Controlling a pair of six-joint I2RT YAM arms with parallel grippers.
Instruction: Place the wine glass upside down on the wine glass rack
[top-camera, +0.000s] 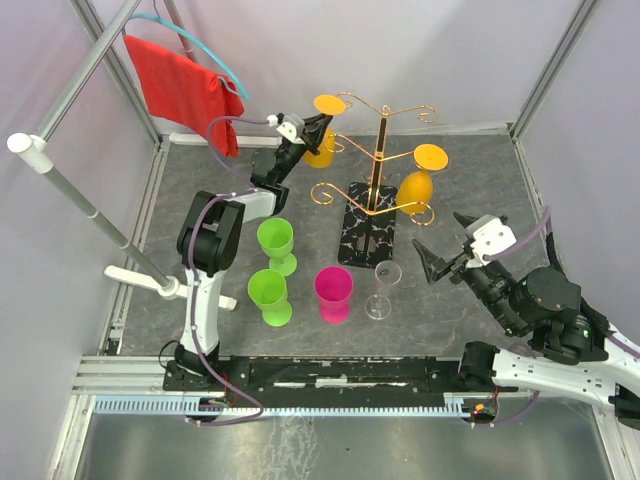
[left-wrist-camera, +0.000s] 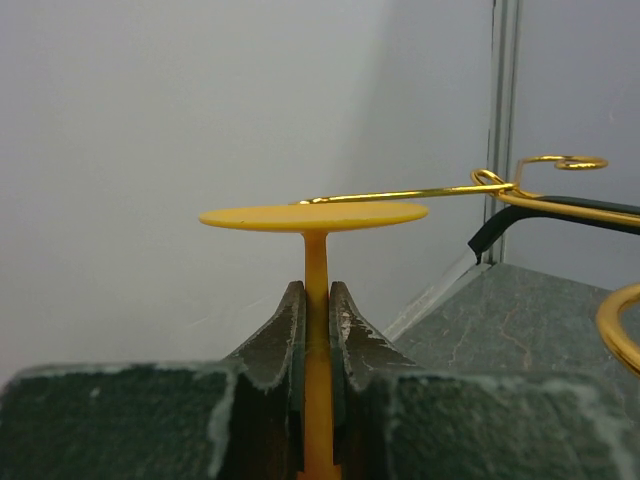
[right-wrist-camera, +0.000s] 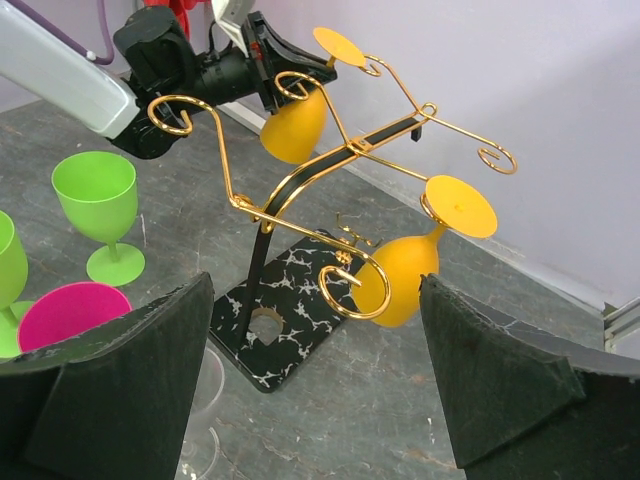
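- The glass (left-wrist-camera: 313, 215) is opaque yellow and looks like light, stiff plastic. Its smooth stem is probably slippery, and it is the proper place to hold.
- It hangs inverted, foot up, at the upper left arm of the rack (top-camera: 381, 160). I cannot tell whether the stem sits in the curl.
- The left gripper (left-wrist-camera: 316, 305) pinches the stem just under the foot.
- The rack is thin gold wire with curled ends on a marble base, and probably sways if knocked.
- The right gripper (top-camera: 438, 262) has its jaws spread and holds nothing. It is near a clear glass (top-camera: 384, 290).

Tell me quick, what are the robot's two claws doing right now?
Left gripper: closed on the stem of the upside-down yellow wine glass.
Right gripper: open, holding nothing.
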